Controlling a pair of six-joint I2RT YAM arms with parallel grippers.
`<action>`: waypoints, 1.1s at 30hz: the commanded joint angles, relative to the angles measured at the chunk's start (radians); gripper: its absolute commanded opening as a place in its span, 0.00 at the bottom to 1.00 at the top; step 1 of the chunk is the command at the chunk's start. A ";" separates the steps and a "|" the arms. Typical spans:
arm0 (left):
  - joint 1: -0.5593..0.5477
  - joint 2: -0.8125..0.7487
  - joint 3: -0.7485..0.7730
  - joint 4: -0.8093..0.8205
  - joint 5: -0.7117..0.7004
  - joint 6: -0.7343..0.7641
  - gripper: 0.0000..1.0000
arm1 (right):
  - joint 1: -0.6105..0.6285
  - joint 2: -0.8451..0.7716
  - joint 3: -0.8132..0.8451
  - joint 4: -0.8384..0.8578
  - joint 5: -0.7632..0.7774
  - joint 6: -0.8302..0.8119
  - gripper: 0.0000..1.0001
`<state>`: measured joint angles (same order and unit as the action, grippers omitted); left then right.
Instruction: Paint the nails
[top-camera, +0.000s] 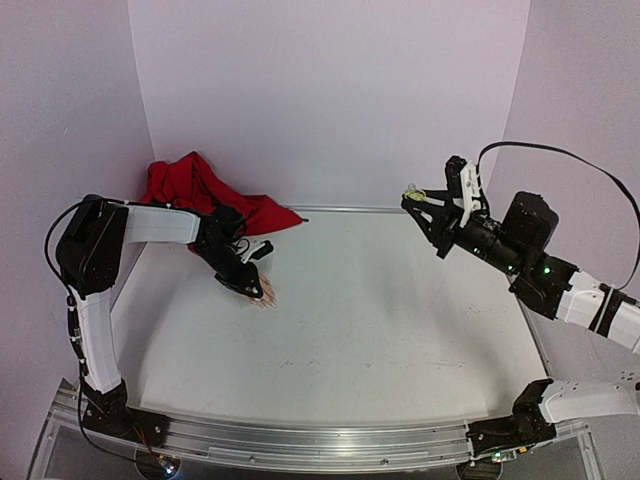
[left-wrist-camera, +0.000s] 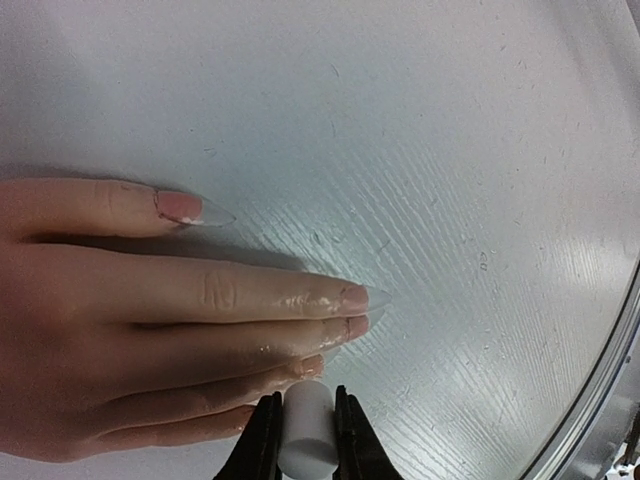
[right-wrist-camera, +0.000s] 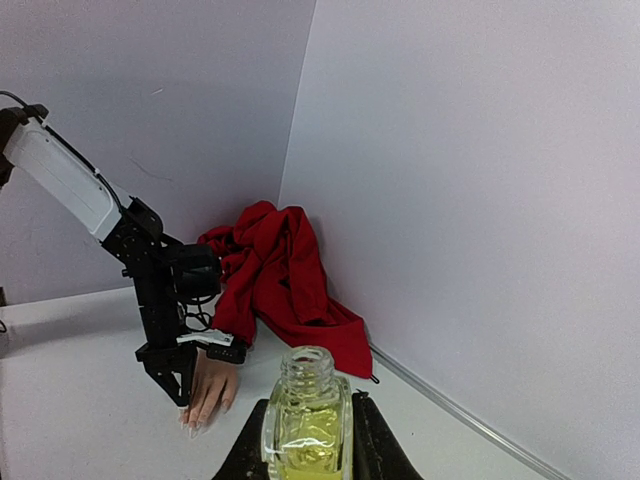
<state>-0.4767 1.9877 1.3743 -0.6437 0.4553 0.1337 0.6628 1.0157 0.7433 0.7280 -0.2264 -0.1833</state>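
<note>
Surface: white, faintly scratched table (top-camera: 380, 330) with a metal rail along its near edge, closed in by plain pale walls (top-camera: 330, 90).
Nails: long, pointed nails (left-wrist-camera: 355, 297) with pinkish beds and clear tips, on the fingertips at the table's left rear, pointing toward the table's middle.
Hand: pale peach mannequin hand (left-wrist-camera: 120, 330) lying palm down and flat on the table, its fingers close together; two middle fingers show a wet gloss near their tips.
Left fingers: left gripper (left-wrist-camera: 305, 405) points down over the fingertips, jaws narrowly parted and clamped on a small white plastic cylinder (left-wrist-camera: 305, 435).
Cylinder: its far end lies just beside the tip of the nearest finger; contact cannot be told.
Right fingers: right gripper (right-wrist-camera: 310, 415) is raised above the table's right rear, well apart from the hand, jaws pressed against both sides of a bottle.
Bottle: small clear glass bottle (right-wrist-camera: 305, 425) of yellowish liquid, upright, its threaded neck uncapped.
Cloth: crumpled red fabric (top-camera: 200, 190) heaped in the left rear corner behind the wrist.
</note>
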 joint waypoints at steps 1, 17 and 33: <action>0.004 0.002 0.045 0.032 0.029 0.005 0.00 | 0.003 -0.002 0.015 0.074 -0.020 -0.004 0.00; 0.004 0.005 0.051 0.036 0.060 -0.009 0.00 | 0.004 0.001 0.018 0.074 -0.025 -0.002 0.00; 0.004 0.023 0.051 0.036 0.071 -0.013 0.00 | 0.003 0.001 0.018 0.074 -0.027 -0.002 0.00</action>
<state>-0.4767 2.0041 1.3872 -0.6266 0.5049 0.1230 0.6628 1.0248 0.7433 0.7280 -0.2436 -0.1833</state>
